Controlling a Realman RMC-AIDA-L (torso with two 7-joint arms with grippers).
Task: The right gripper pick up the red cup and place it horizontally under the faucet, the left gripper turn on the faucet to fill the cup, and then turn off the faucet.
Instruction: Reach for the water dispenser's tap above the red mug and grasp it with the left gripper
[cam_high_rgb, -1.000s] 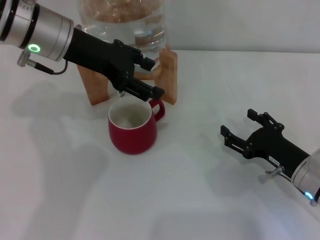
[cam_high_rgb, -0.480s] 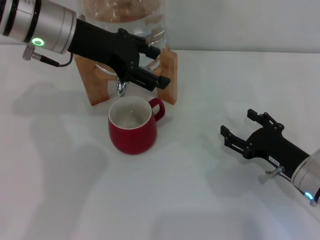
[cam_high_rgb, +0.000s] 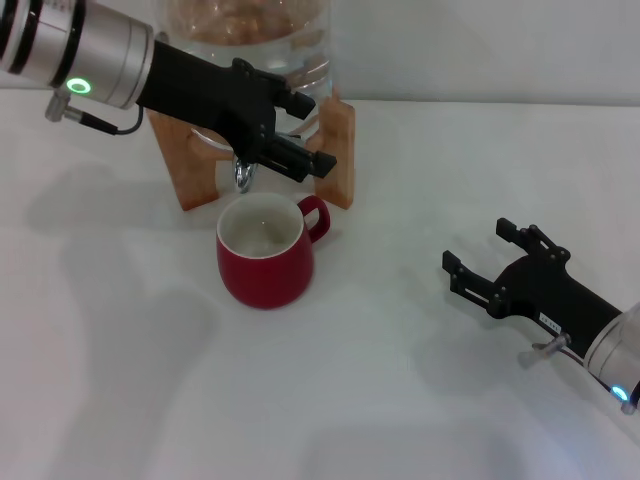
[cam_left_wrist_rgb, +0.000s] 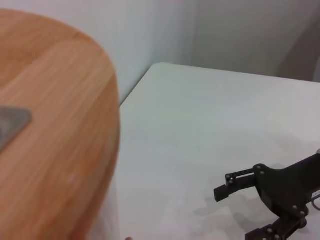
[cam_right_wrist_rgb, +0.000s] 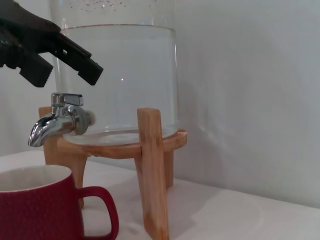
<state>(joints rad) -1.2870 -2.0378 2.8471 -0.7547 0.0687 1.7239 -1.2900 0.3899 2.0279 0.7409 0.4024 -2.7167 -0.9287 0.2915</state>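
The red cup (cam_high_rgb: 262, 252) stands upright on the white table directly below the spout of the chrome faucet (cam_high_rgb: 243, 177), its handle turned to the right. The left gripper (cam_high_rgb: 311, 131) hovers open just above and to the right of the faucet, touching neither the lever nor the cup. From the right wrist view, the faucet (cam_right_wrist_rgb: 57, 119) with its short lever sits under the left gripper (cam_right_wrist_rgb: 67, 75), and the cup (cam_right_wrist_rgb: 45, 205) is below the spout. The right gripper (cam_high_rgb: 478, 248) rests open near the table's right side, far from the cup, and holds nothing.
A glass water dispenser (cam_high_rgb: 250, 45) sits on a wooden stand (cam_high_rgb: 335, 150) at the back of the table. The wood of the stand (cam_left_wrist_rgb: 50, 130) fills the left part of the left wrist view, with the right gripper (cam_left_wrist_rgb: 235, 215) beyond it.
The left gripper has shifted slightly by the faucet, uncovering more of the spout. The cup and the right arm have stayed put.
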